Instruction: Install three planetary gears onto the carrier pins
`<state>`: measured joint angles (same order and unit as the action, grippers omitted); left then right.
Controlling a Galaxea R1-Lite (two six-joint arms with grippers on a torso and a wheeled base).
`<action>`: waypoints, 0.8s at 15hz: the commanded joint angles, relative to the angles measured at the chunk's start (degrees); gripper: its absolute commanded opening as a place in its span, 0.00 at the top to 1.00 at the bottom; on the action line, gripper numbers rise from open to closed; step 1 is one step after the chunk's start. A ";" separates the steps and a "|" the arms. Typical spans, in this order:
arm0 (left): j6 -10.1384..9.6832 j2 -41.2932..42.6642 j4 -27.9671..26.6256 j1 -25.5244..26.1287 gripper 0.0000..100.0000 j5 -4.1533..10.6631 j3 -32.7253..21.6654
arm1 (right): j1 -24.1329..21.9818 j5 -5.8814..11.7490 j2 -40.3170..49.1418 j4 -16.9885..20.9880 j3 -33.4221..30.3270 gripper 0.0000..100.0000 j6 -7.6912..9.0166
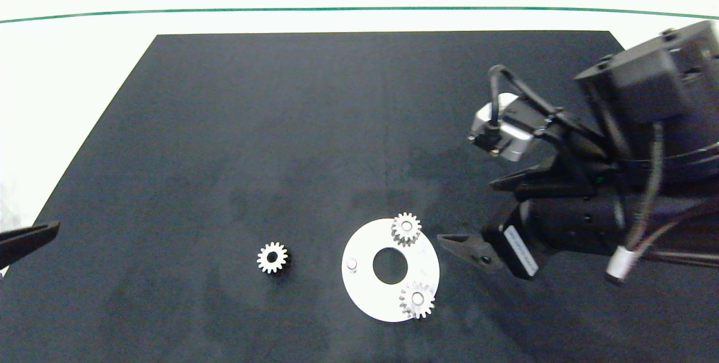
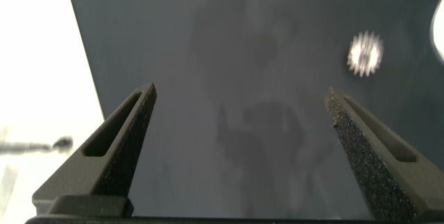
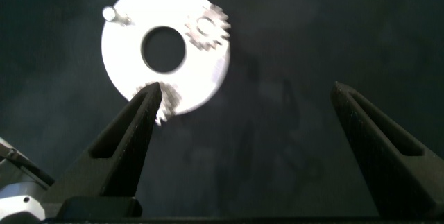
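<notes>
While two planetary gears (image 1: 406, 228) are sitting on carrier pins, the third gear (image 1: 272, 258) is lying loose left of the disc (image 1: 366, 290), awaiting the wide-open left gripper (image 2: 239, 130); the right gripper (image 3: 253, 130) is hanging empty, fingers wide.

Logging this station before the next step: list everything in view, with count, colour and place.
planetary gears: three, silvery-white. Two sit on pins of the disc, one at its far edge, one at its near right edge; the third lies loose on the mat left of the disc.
carrier pins: three, white. Only one is bare, on the disc's left side; the other two are ringed by gears.
disc: one, white, flat, big centre hole, on the mat near its front edge.
mat: one, black, covering most of the table.
table: one, white.
left gripper: open, empty, at the mat's left edge.
right gripper: open, empty, just right of the disc.
</notes>
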<state>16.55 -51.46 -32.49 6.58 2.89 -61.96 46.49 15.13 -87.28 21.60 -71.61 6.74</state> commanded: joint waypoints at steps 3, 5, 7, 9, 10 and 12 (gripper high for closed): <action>0.41 -2.77 -4.07 7.22 0.00 0.36 0.53 | -3.96 0.34 22.77 -2.53 15.01 0.00 -0.06; 0.14 -2.68 -5.13 7.48 0.00 0.27 0.44 | -5.19 0.60 23.56 -3.94 15.88 0.00 0.38; 0.67 -2.60 -5.39 9.06 0.00 0.27 0.53 | -5.36 0.60 24.09 -4.46 16.24 0.00 0.38; 0.41 -2.33 -5.39 10.64 0.00 0.36 1.14 | -6.86 0.60 23.39 -4.73 16.59 0.00 0.38; 0.58 -1.28 -5.39 10.73 0.00 0.36 2.73 | -7.21 0.52 22.77 -6.05 16.85 0.00 0.47; 0.67 -0.93 -5.39 10.82 0.00 0.19 6.33 | -7.21 0.60 21.37 -9.74 19.14 0.00 0.91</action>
<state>17.16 -52.98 -37.67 17.25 3.13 -57.49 39.39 15.63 -64.77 12.23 -53.55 7.46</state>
